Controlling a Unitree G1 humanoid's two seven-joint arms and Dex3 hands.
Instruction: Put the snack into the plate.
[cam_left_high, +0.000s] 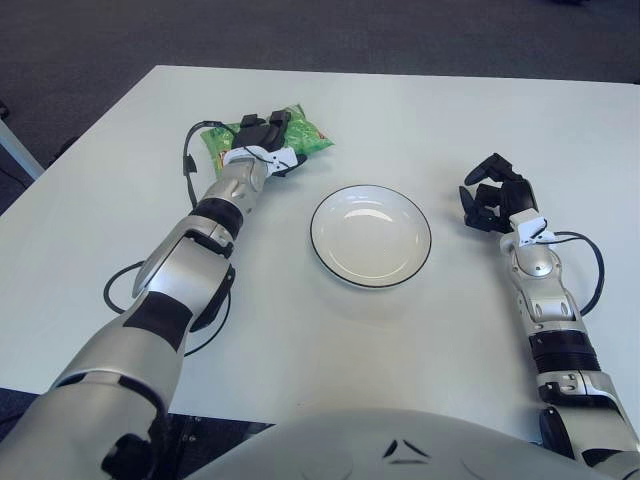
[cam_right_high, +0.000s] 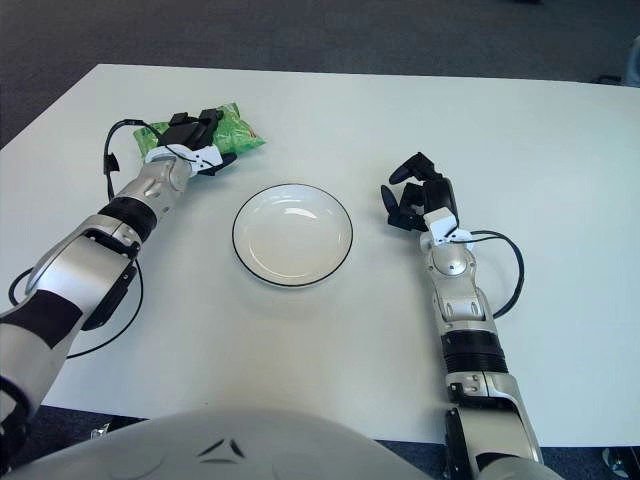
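A green snack bag (cam_left_high: 305, 135) lies on the white table to the upper left of the plate. My left hand (cam_left_high: 264, 138) is on top of the bag with its dark fingers (cam_left_high: 272, 124) curled over it, not yet grasping it; the bag also shows in the right eye view (cam_right_high: 238, 130). The white plate (cam_left_high: 371, 236) with a dark rim sits empty at the table's middle. My right hand (cam_left_high: 494, 195) shows to the right of the plate, fingers curled, holding nothing.
The white table (cam_left_high: 420, 110) stretches behind and to both sides of the plate. Black cables (cam_left_high: 118, 285) loop beside my left arm and another (cam_left_high: 590, 265) beside my right forearm. Dark floor lies beyond the far edge.
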